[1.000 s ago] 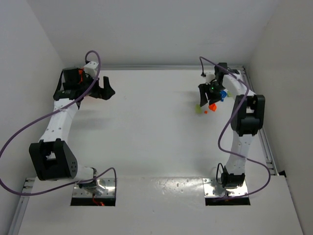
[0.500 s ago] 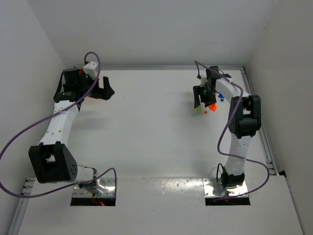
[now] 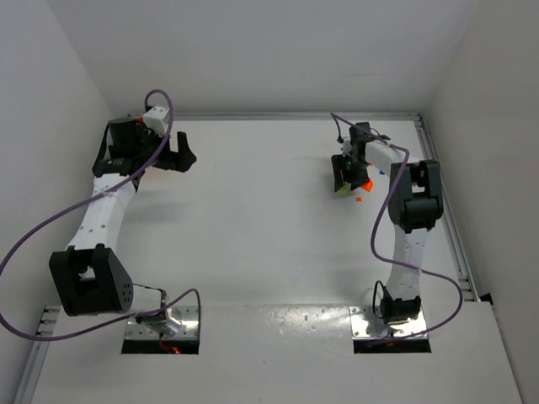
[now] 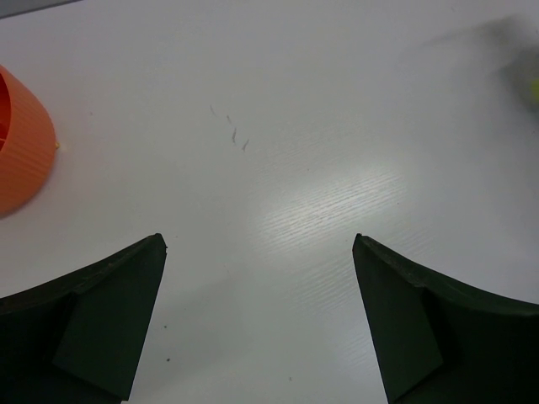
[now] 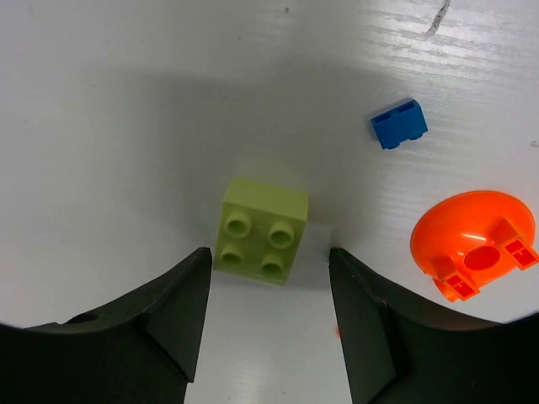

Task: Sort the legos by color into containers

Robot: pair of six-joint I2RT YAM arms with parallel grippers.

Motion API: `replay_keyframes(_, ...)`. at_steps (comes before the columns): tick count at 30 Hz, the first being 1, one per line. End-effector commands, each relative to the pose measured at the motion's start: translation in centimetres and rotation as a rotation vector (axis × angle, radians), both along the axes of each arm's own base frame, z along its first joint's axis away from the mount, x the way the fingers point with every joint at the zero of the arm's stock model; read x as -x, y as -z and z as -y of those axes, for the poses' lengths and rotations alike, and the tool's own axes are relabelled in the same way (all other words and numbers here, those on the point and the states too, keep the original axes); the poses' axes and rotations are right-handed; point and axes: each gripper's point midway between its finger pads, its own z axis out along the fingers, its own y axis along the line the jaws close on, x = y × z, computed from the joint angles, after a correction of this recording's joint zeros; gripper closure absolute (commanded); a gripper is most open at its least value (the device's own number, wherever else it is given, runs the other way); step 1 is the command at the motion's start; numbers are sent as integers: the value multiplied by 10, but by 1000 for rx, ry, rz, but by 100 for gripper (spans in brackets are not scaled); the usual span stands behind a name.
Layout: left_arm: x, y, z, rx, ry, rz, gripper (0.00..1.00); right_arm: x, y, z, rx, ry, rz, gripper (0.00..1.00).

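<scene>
Left gripper (image 4: 259,252): jaws wide apart, empty, above white table (image 4: 337,101) | round ribbed orange plastic bowl (image 4: 21,143): left of its fingers, apart | Right gripper (image 5: 268,261): jaws apart, straddling 4-stud yellow-green plastic brick (image 5: 262,231), unclamped, studs up | small blue plastic brick (image 5: 399,124), round orange plastic piece (image 5: 472,244): near, to its right

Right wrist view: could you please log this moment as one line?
right gripper open, straddling yellow-green brick, not gripping | left gripper open, empty, orange bowl nearby

No readable text, labels or numbers in view.
</scene>
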Motion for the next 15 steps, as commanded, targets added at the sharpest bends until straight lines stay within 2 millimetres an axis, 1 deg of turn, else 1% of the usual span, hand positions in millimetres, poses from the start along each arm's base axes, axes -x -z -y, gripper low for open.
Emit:
replay_keyframes(1, 3, -10, 3, 1, 1, 38, 1, -10, 1, -5, 6, 6, 43, 41)
replay_keyframes(2, 3, -7, 3, 1, 1, 38, 1, -9, 7, -5, 7, 6, 34, 45)
replay_keyframes(3, 3, -7, 3, 1, 1, 38, 1, -9, 7, -5, 7, 6, 33, 47)
replay_keyframes(4, 3, -7, 3, 1, 1, 38, 1, -7, 11, -5, 8, 6, 23, 49)
replay_keyframes(5, 4, -3, 3, 1, 1, 29, 1, -7, 11, -4, 17, 9, 24, 52)
replay_keyframes(6, 4, 1, 3, 9, -3, 23, 1, -10, 11, -5, 7, 6, 33, 58)
replay_keyframes(7, 5, -3, 3, 7, -3, 44, 1, -10, 11, -5, 7, 6, 33, 62)
replay_keyframes(8, 7, 2, 4, 8, -3, 39, 1, -9, 10, -9, -11, 0, 32, 67)
replay_keyframes(9, 9, 4, 4, 7, -3, 45, 1, -9, 10, -12, -26, -15, 31, 72)
replay_keyframes(10, 12, -4, 11, 23, 33, 80, 1, -8, 10, -14, -42, -20, 30, 81)
replay_keyframes(11, 18, 3, 12, 39, 51, 76, 1, -8, 3, -27, -91, -59, 39, 84)
replay_keyframes(12, 22, 2, 19, 57, 87, 87, 1, -1, 5, -34, -128, -100, 21, 86)
replay_keyframes(13, 29, 0, 29, 103, 160, 90, 1, -1, -5, -42, -172, -132, 39, 88)
replay_keyframes(14, 34, -2, 33, 120, 202, 98, 1, 7, -16, -60, -278, -183, 27, 89)
replay_keyframes(15, 40, 0, 41, 149, 253, 97, 1, 17, -23, -70, -345, -250, 5, 89)
